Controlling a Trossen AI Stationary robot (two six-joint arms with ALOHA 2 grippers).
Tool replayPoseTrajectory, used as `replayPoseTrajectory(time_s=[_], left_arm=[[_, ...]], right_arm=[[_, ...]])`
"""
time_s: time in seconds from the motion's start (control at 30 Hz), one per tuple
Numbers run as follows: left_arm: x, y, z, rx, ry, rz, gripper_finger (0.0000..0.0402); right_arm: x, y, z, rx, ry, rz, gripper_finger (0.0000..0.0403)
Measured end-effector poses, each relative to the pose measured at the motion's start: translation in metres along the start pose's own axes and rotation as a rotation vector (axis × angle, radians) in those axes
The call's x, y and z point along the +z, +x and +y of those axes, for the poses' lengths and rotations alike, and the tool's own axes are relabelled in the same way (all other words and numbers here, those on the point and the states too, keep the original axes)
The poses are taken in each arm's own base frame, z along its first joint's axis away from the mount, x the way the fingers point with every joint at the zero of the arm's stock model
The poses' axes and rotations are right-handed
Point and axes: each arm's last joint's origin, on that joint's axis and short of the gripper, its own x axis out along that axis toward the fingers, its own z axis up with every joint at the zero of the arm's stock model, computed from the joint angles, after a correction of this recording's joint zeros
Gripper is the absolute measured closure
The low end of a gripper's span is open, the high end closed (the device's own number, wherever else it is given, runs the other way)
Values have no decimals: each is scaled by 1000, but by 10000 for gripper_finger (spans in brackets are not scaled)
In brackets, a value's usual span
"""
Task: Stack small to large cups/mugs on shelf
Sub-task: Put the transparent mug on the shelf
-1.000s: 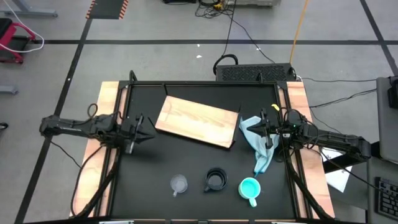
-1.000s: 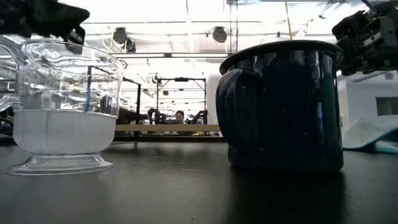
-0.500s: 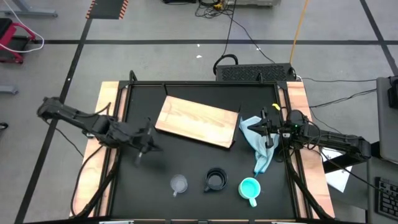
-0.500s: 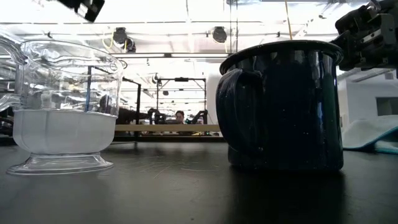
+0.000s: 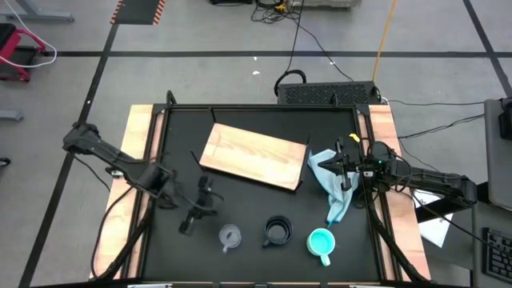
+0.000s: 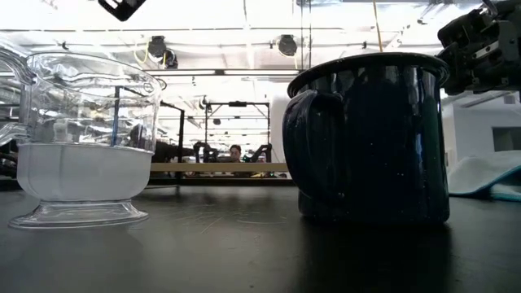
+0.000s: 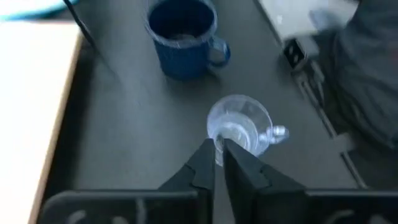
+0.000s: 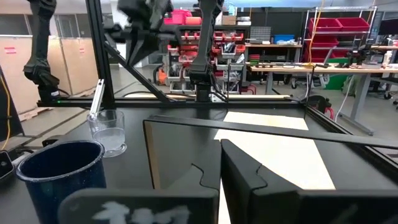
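The left gripper (image 5: 210,199), fingers pressed together and empty, hung above the black table (image 5: 256,192) just beside the clear glass cup (image 5: 230,236). The black mug (image 5: 278,231) and turquoise mug (image 5: 321,242) stood in a row with it, near the wooden board (image 5: 253,155). The right gripper (image 5: 342,170), fingers clenched, rested over the pale blue cloth (image 5: 334,192).

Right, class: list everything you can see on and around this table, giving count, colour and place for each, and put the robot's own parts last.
glass cup: one, clear, front of table, leftmost of the cup row
black mug: one, front, middle of the row
turquoise mug: one, front, right end of the row
board: one, light-brown wood, flat at table's back centre
cloth: one, pale blue, crumpled right of the board
left gripper: dark, fingers shut, just left of the glass cup
right gripper: dark, over the cloth at the right edge
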Motion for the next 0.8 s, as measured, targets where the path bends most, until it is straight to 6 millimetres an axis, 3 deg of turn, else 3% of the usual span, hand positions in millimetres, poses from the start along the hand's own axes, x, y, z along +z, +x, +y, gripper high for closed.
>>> replayPoseTrajectory(time_s=[0.2,0.4,0.8], left_arm=[[5,31,-8,2,8,86,274],[11,50,-6,47,0,91,203],[20,58,-1,-34,11,25,186]], right_arm=[[0,0,0,0,0,0,403],[0,0,0,0,0,0,403],[-2,0,0,0,7,17,403]])
